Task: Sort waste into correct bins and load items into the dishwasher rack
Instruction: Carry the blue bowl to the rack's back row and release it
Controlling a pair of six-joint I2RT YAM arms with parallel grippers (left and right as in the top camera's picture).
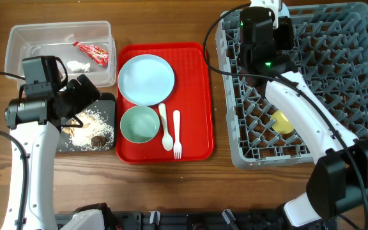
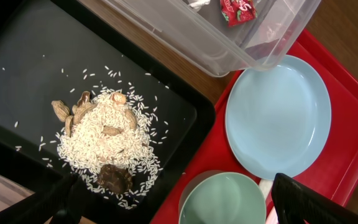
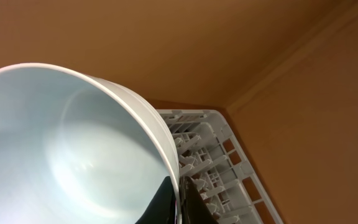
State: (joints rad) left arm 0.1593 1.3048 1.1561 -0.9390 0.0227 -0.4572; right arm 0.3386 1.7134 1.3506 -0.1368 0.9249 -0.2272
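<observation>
Two arms work at a wooden tabletop (image 1: 171, 191).

**Left side.** The left jaws stand wide apart and hold nothing. Their dark fingers (image 2: 309, 202) frame the bottom of the left wrist view, hanging over the black tray (image 2: 17, 74) where it meets the red tray (image 1: 197, 96). On the black tray lie the food scraps (image 2: 104, 146): a heap of pale grains with several tan pieces and one dark brown lump. Just beyond it stands the clear tub (image 2: 229, 50), which holds the red-and-white wrapper (image 1: 94, 53) and the white scrap (image 1: 75, 64).

**Centre.** The red tray lies between the black tray and the dishwasher rack (image 1: 337, 64). It carries the pale blue plate (image 1: 145, 78) at the far end and the pale green bowl (image 1: 139, 123) nearer. The white spoon (image 1: 165, 128) and fork (image 1: 177, 134) lie side by side, just right of that bowl, heads toward the near edge.

**Right side.** The right jaws are closed on the rim of the pale blue bowl (image 3: 61, 149), one finger inside and one outside. They hold it tilted at the rack's far left corner. Whether the bowl touches the rack cannot be told. The yellow cup (image 1: 285, 122) sits among the pegs in the rack's near left part, partly under the right arm.
</observation>
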